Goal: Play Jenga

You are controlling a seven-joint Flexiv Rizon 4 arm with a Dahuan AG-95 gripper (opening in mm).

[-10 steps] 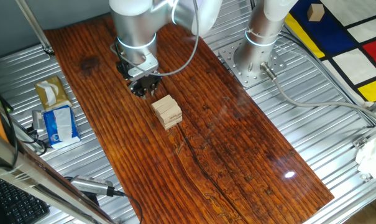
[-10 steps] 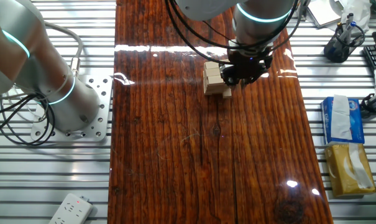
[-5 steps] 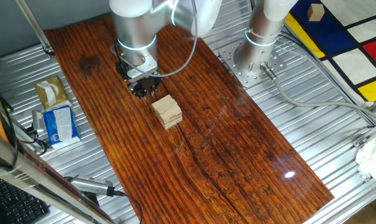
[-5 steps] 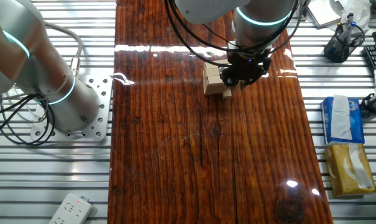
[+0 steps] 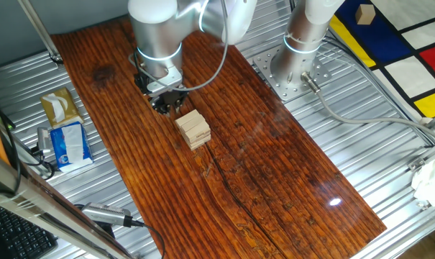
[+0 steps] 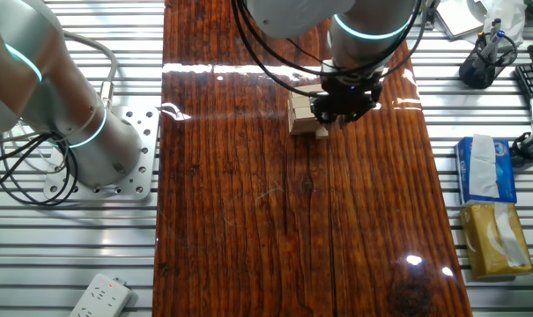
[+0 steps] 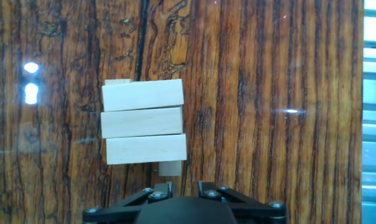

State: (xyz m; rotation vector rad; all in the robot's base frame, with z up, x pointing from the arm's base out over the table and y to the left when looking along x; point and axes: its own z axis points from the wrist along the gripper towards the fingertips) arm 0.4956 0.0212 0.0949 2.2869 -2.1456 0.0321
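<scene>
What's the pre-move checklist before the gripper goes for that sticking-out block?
1. Jenga tower upright, top three blocks lying side by side: ok.
2. Protruding block visible below the top layer, toward the gripper: ok.
3. Gripper lined up with that block: roughly ok in the hand view.
4. Jaw state: cannot tell.
5. Contact with the tower: cannot tell; in the fixed views the gripper sits right beside it.
6. Wooden board around the tower free of loose blocks: ok.
</scene>
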